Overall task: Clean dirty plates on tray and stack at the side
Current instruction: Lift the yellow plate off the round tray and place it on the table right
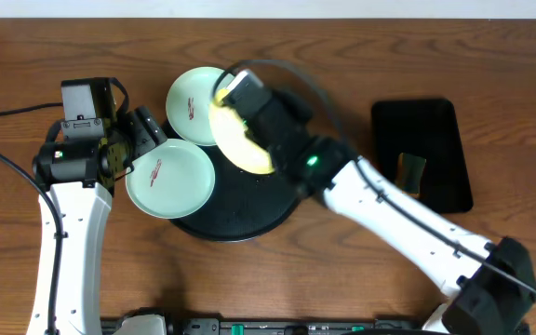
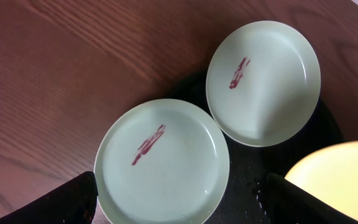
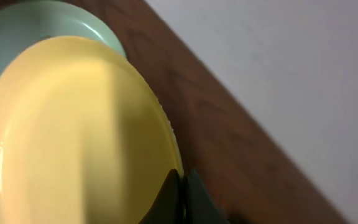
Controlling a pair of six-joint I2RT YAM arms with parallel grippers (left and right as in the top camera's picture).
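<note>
Black round tray [image 1: 249, 216] sits at frame centre, with nothing stacked beside it yet. Overlapping its lower-left edge, the nearer green plate [image 1: 170, 177] shows a red smear [image 2: 148, 144]. The left gripper [image 1: 147, 138] hovers by it, jaws spread and empty. Mid-tray, the right gripper [image 3: 178, 194] has its jaws pinching the tilted yellow plate [image 1: 240, 141] by the rim. Farther up, the second green plate [image 1: 192, 93] is also smeared. Cleaning looks barely begun.

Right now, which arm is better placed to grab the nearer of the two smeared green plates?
Left: the left gripper is open and hangs right beside that mint-green plate, while the right gripper is shut on the tilted yellow plate.
</note>
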